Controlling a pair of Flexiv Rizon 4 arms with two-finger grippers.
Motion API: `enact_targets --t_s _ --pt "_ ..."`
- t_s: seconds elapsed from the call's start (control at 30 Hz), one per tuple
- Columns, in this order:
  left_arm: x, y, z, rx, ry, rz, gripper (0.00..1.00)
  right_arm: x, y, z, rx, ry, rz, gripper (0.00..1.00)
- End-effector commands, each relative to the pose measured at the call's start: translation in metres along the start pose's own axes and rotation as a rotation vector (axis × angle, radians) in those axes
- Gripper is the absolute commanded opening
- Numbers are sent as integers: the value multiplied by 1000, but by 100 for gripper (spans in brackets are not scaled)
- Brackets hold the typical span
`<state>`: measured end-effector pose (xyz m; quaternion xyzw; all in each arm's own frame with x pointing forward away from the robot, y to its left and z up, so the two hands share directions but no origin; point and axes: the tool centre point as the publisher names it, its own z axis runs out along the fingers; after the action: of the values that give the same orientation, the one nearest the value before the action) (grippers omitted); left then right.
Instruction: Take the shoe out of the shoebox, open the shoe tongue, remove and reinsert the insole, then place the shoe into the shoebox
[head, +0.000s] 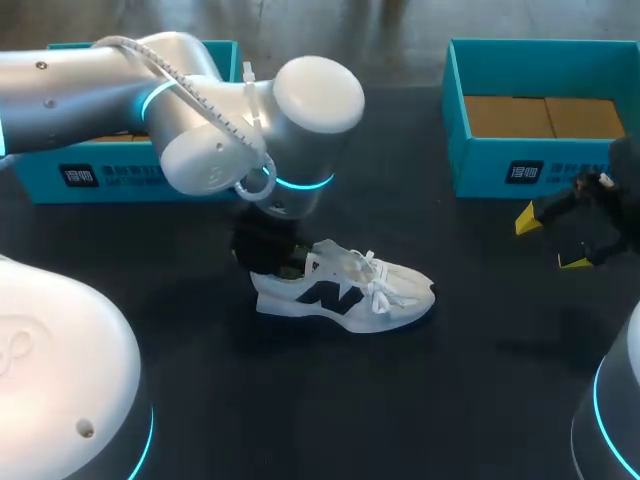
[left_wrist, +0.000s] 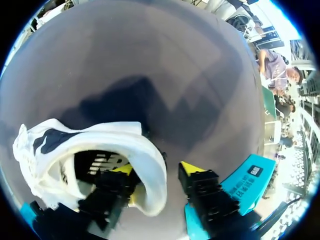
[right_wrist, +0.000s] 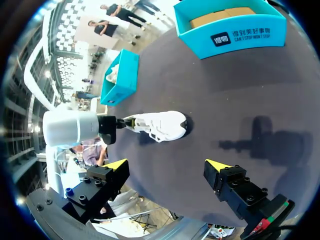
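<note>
1. Left fingers (left_wrist: 192, 169), left wrist view: open, straddling the heel collar of the shoe (left_wrist: 75, 150). One tip is inside, over the insole (left_wrist: 102, 162). The other is outside the heel, with a sliver of worktop (left_wrist: 150, 60) between it and the heel wall. Nothing clamped.
2. Head view: left arm (head: 200, 110) is at the heel end, and its wrist hides the left fingers. Shoe (head: 345, 290) sits sole-down on the worktop (head: 330, 400), toe towards the right fingers (head: 527, 218). Those are spread wide, empty and well apart from the shoe. Left shoebox (head: 100, 178) is behind the left arm. Right shoebox (head: 540, 160) is just beyond the right fingers.
3. Right wrist view: right fingers (right_wrist: 117, 165) wide open, holding nothing. Shoe (right_wrist: 160, 125) is well ahead of them, roughly centred between the tips, toe end nearer. Left arm (right_wrist: 70, 129) is at the far heel end.
4. My read: the shoe is out and the other one, in the left shoebox, is next.
   - Open the left fingers fully, lift them clear of the heel and move to the left shoebox.
   - Later, bring the right fingers in over the laces (head: 375, 275), pinch the tongue tip only, then lift it up and towards the toe.
   - If the heel isn't pinned, the shoe will likely slide or tip.
   - The inner left tip sits over the insole, so it has to clear out before the insole is pulled.
</note>
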<state>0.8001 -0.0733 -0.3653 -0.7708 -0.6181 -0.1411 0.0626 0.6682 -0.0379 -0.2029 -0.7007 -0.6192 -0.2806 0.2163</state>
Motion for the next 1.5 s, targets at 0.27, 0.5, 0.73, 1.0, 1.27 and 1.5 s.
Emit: enact_targets --t_s 0.27,0.5,0.73,1.0,1.27,1.5 --pt "46 -2 -55 -1 -92 -32 100 0 -1 1 -1 -3 1 100" --pt "66 3 -83 47 -163 -72 100 0 -1 1 -1 -3 1 100" --pt "82 3 -106 74 -211 -83 100 0 -1 1 -1 -3 1 100" --pt "94 1 -119 80 -269 -83 100 0 -1 1 -1 -3 1 100" --pt "106 3 -127 129 -323 -153 100 0 -1 1 -1 -3 1 100" --pt "108 0 -134 164 -322 -129 100 0 -1 1 -1 -3 1 100"
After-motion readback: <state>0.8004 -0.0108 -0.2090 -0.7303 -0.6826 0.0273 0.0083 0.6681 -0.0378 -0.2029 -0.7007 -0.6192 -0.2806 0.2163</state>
